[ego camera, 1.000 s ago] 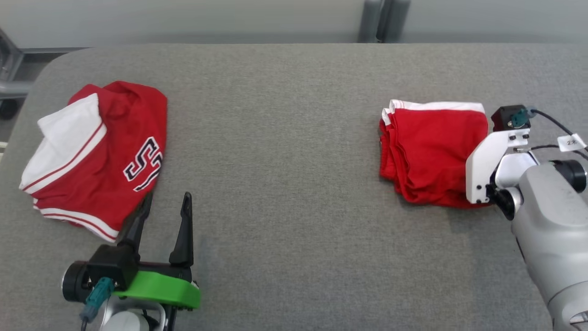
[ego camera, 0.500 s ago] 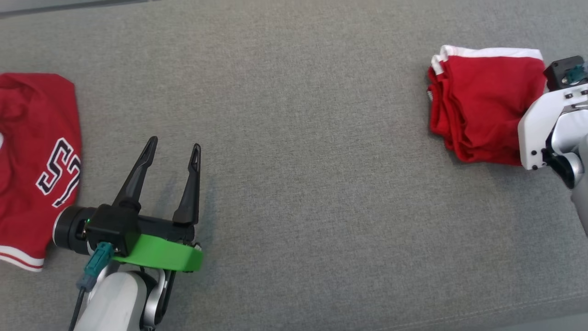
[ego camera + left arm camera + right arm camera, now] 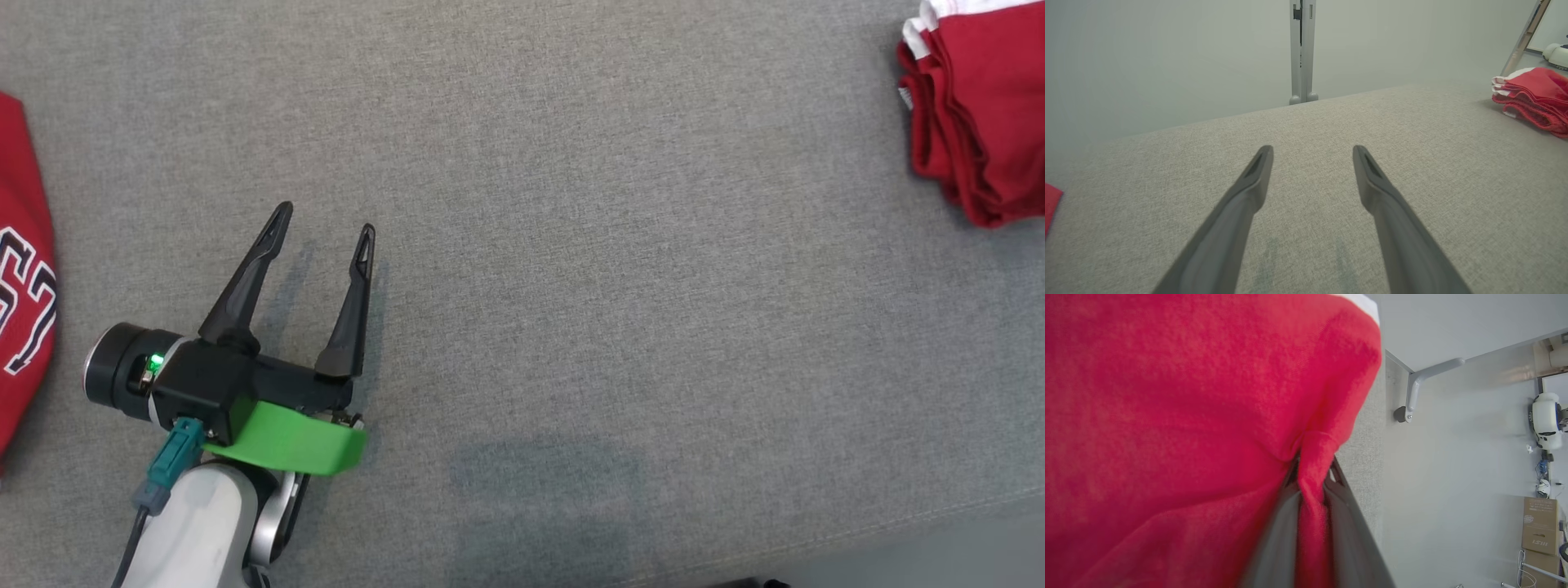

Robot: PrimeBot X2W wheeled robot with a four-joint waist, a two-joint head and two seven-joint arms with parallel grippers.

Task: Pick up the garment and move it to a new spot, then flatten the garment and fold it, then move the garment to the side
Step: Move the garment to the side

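Observation:
The garment (image 3: 988, 106) is a folded red piece with white trim, lying at the far right of the grey table (image 3: 612, 286); it also sits at the right edge of the left wrist view (image 3: 1535, 87). In the right wrist view my right gripper (image 3: 1314, 469) is shut on a pinched fold of the garment's red cloth (image 3: 1167, 416), which runs between the fingers. My left gripper (image 3: 326, 219) is open at the lower left, just over bare table, nothing between its fingers (image 3: 1312, 149).
A second red jersey (image 3: 20, 286) with dark and white numerals lies at the table's left edge of view; its corner (image 3: 1051, 200) appears in the left wrist view. The table's front edge (image 3: 898, 531) runs along the lower right. A grey post (image 3: 1301, 49) stands behind the table.
The head camera has dipped closer to the table, pushing both red pieces toward the picture's edges and the right arm out of it. My left gripper has drawn away from the numbered jersey, still open.

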